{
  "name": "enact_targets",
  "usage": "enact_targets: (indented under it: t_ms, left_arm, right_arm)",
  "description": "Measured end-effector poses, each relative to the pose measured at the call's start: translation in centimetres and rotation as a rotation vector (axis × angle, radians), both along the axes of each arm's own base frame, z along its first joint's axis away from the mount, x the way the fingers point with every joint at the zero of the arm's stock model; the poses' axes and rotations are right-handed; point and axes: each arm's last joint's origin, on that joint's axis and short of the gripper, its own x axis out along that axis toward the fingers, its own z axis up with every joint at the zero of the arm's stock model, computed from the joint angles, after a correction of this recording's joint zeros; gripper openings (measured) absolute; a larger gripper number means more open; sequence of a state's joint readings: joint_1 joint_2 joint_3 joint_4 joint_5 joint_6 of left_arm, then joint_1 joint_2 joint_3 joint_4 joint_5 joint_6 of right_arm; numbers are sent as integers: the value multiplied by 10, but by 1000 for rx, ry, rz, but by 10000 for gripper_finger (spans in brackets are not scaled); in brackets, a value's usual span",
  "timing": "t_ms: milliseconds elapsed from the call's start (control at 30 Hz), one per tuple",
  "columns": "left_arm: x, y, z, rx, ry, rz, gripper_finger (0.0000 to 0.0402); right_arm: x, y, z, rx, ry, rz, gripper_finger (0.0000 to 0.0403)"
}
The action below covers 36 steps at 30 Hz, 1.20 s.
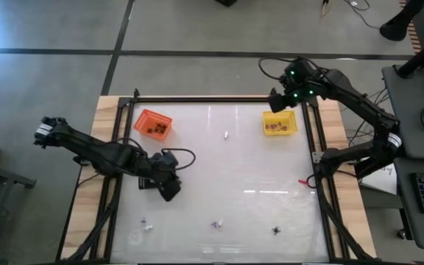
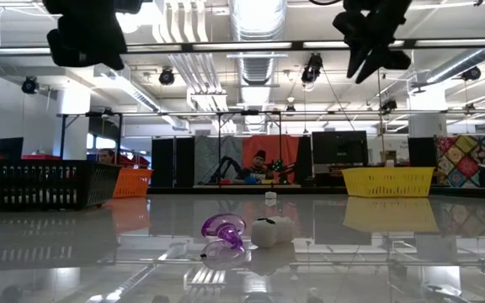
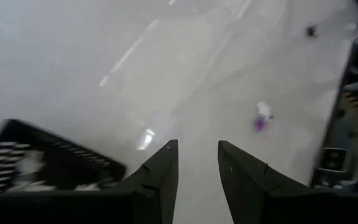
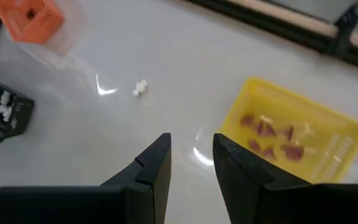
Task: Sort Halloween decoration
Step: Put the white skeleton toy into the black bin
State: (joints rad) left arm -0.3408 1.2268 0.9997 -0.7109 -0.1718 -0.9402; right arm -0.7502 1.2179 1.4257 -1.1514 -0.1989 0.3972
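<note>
left gripper (image 1: 169, 190): at 9 o'clock on the table (image 1: 219, 177), beside the black tray (image 3: 48, 158). Fingers parted, nothing between them in the left wrist view.
right gripper (image 1: 277, 103): at 1 o'clock, beside the yellow tray (image 1: 280, 123). Fingers apart, nothing held.
orange tray (image 1: 153, 124): at 11 o'clock, dark pieces inside.
trinkets: loose ones left on the table: white one (image 1: 226, 135) near 12 o'clock, white one (image 1: 216, 224) at 6, dark one (image 1: 276, 230) at 5, pale one (image 1: 146, 225) at 7. The low view shows a purple trinket (image 2: 221, 229) touching a white one (image 2: 273, 231).
risk 1: each trinket is far smaller than a finger. A pinch slightly off centre would likely flick it across the glossy top rather than trap it.
risk 2: purple and white lie touching. One closing could take both and drop a wrong colour in a tray.
risk 3: glare streaks on the table could be mistaken for pale pieces, or mask them.
risk 4: a release from height above a shallow tray may bounce the piece out.
hidden: the black tray is covered by the left gripper in the high view and cut off in the left wrist view; its white contents are blurred.
unclear: what the pieces in the orange tray are. Count in the yellow tray, reddish-brown, uncertain. Purple piece not separable from its neighbour from above.
</note>
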Motion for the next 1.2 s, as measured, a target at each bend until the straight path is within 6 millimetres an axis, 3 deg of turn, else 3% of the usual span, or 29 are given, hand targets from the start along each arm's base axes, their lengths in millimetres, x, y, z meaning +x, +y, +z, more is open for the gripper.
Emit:
enact_targets:
  t_ms: [300, 733, 1200]
  left_arm:
    - [31, -9, -8, -38, 37, 4, 100]
    - [87, -27, 0, -78, 94, 45, 131]
    - [143, -51, -40, -73, 243, 128, 127]
  right_arm:
    - [-8, 12, 3, 57, 95, -48, 116]
    - [1, 29, 3, 91, 106, -6, 116]
    - [-4, 34, 0, 81, 185, 103, 119]
